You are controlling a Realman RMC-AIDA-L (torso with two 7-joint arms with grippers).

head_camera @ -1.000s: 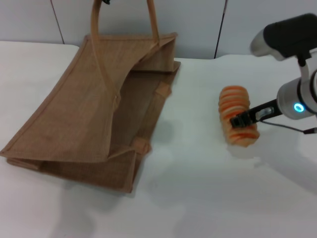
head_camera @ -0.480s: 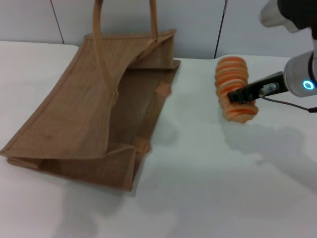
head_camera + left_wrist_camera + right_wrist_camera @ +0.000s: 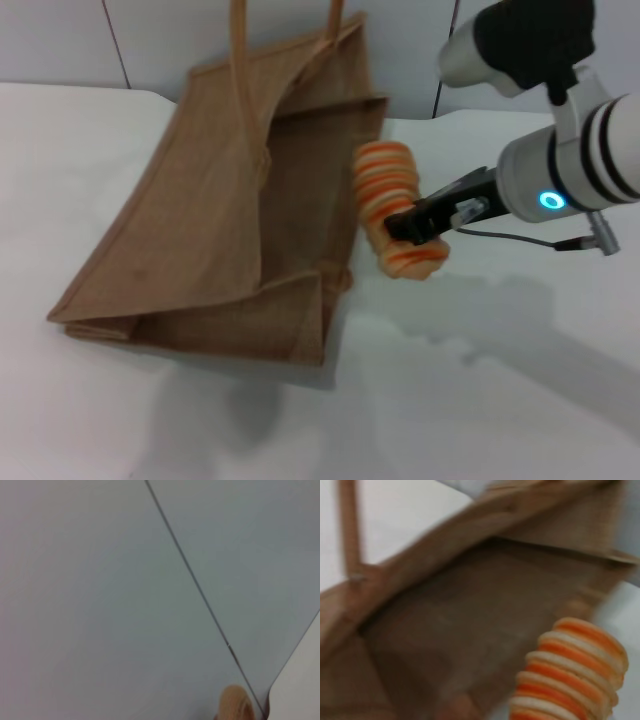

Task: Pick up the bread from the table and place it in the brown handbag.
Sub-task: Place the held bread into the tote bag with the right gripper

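Observation:
The bread [image 3: 393, 207], a ridged tan loaf with orange grooves, hangs in the air just right of the brown handbag's open mouth. My right gripper [image 3: 408, 225] is shut on it across its lower part. The brown handbag [image 3: 215, 200] leans open on the white table [image 3: 480, 400], with one handle [image 3: 245, 60] lifted upward out of the picture. The right wrist view shows the bread [image 3: 570, 672] close up with the handbag's inside [image 3: 450, 625] behind it. The left gripper is not in view; its wrist view shows only a grey wall and a bit of handle [image 3: 235, 705].
A grey panelled wall [image 3: 60, 40] stands behind the table. The table's white surface stretches to the right of and in front of the handbag.
My right gripper has lifted the bread off the table and carried it left, up to the handbag's opening. The handbag has shifted right and its handles have risen.

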